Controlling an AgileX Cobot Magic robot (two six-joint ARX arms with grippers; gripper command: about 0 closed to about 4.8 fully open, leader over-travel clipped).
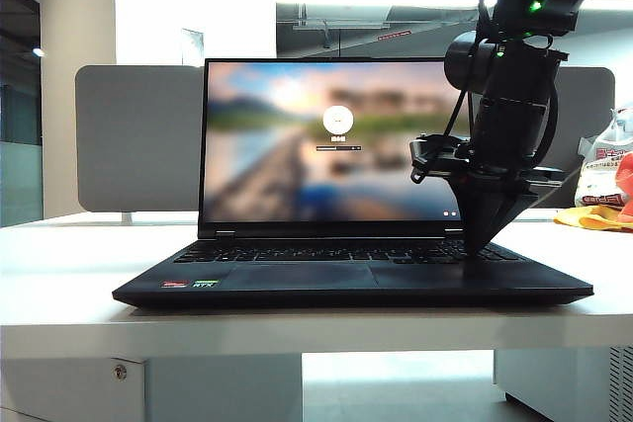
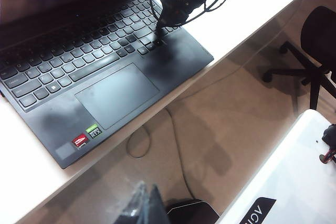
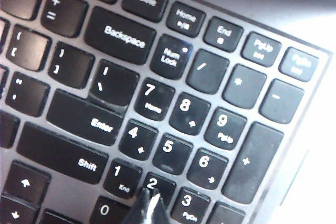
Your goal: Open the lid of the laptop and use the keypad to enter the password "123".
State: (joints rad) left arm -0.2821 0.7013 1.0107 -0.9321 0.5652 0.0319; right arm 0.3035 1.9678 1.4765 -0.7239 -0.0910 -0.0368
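- The laptop (image 1: 346, 279) is sitting open on the white counter (image 1: 59, 284), its long axis running across the exterior view and its front edge facing that camera.
- The lid (image 1: 297, 145) is standing upright, its screen showing a blurred lake picture with a round login icon.
- The keypad (image 3: 173, 129) is filling the right wrist view; keys reading "Backspace", "Enter", "Shift", "Delete", "Home", "End", "PgUp", "PgDn" and "Num Lock" are showing, with numerals 0 to 9 in the number block.
- On the palm rest a red sticker (image 2: 80, 140) and a green sticker (image 2: 93, 130) reading "RTX" are lying side by side, beside the trackpad (image 2: 116, 94).
- The right gripper (image 3: 148, 203) is pointing down at the number block on the right end of the laptop; its fingers are clenched together into 1 tip, grasping nothing, and resting at the 2 key (image 3: 156, 186).
- The left gripper (image 2: 147, 208) is hanging off the counter's front edge, above the floor; its fingers are shut, grasping nothing.
- A grey divider panel (image 1: 138, 135) is standing behind the laptop.
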